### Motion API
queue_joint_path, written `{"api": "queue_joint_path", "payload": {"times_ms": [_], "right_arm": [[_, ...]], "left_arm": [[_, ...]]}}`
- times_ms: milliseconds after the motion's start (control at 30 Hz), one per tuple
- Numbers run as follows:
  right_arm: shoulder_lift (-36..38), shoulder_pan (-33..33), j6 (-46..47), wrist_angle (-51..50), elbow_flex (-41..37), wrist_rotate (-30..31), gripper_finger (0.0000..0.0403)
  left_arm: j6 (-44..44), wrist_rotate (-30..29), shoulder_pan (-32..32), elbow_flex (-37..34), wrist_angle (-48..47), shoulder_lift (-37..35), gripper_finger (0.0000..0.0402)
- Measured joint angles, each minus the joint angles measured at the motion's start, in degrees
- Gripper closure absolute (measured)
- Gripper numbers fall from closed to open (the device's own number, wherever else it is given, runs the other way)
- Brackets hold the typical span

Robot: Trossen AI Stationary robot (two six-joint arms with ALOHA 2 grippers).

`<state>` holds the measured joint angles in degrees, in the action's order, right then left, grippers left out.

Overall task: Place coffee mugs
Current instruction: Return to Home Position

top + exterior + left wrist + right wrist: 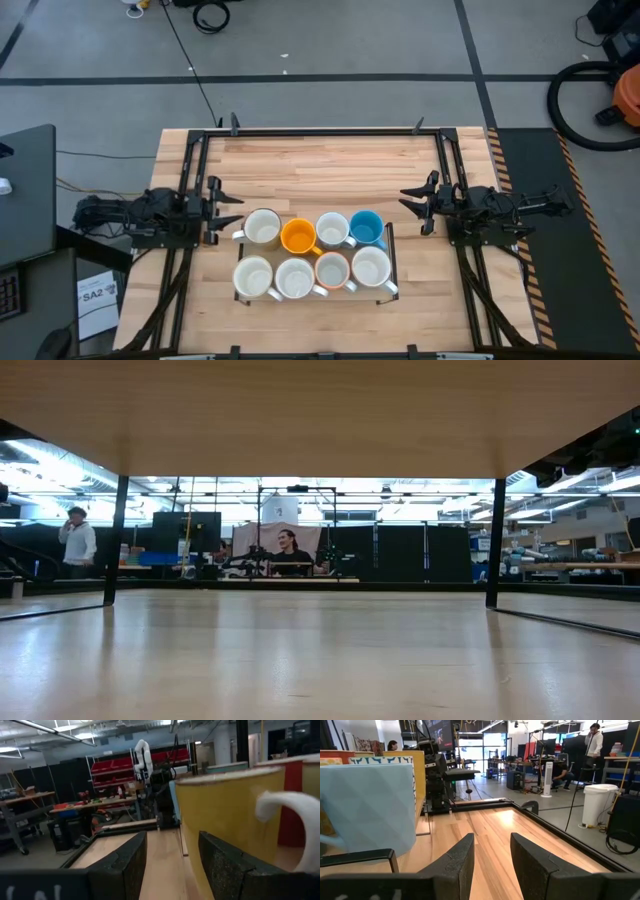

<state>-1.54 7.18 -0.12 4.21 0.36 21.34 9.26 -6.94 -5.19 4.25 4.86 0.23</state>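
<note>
In the high view eight mugs stand upright in two rows near the table's near edge. The far row is a cream mug (262, 228), an orange mug (298, 237), a white mug (332, 229) and a blue mug (367, 228). The near row is a cream mug (253, 275), a white mug (295, 278), a reddish-brown mug (332, 270) and a white mug (371, 268). My left gripper (228, 209) is open just left of the far row, with a yellow mug (225, 805) and its white handle (295, 815) close beside its fingers. My right gripper (415, 200) is open right of the blue mug (367, 805). The low view shows no mugs.
A dark wire rack (391, 245) frames the mugs on their right side, and its bar (360, 856) shows in the right wrist view. A black frame (320, 132) runs along the table's edges. Bare wood (320, 170) lies between the mugs and the far edge. People stand in the room beyond.
</note>
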Motion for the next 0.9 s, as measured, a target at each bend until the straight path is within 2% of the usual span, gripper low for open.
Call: {"api": "queue_joint_path", "payload": {"times_ms": [233,533,667,900], "right_arm": [[0.0,0.02,0.01,0.38,0.0,0.0,0.027],[0.0,0.02,0.01,0.39,0.0,0.0,0.027],[0.0,0.01,0.0,0.37,0.0,0.0,0.027],[0.0,0.0,0.0,0.37,0.0,0.0,0.027]], "left_arm": [[-0.27,2.74,0.0,0.0,-1.08,0.0,0.0216],[-1.19,3.21,-0.02,-0.08,-2.45,0.02,0.0216],[-1.49,3.32,-0.04,-3.78,2.49,0.04,0.0216],[-0.86,3.27,-0.02,-3.72,3.34,0.02,0.0216]]}}
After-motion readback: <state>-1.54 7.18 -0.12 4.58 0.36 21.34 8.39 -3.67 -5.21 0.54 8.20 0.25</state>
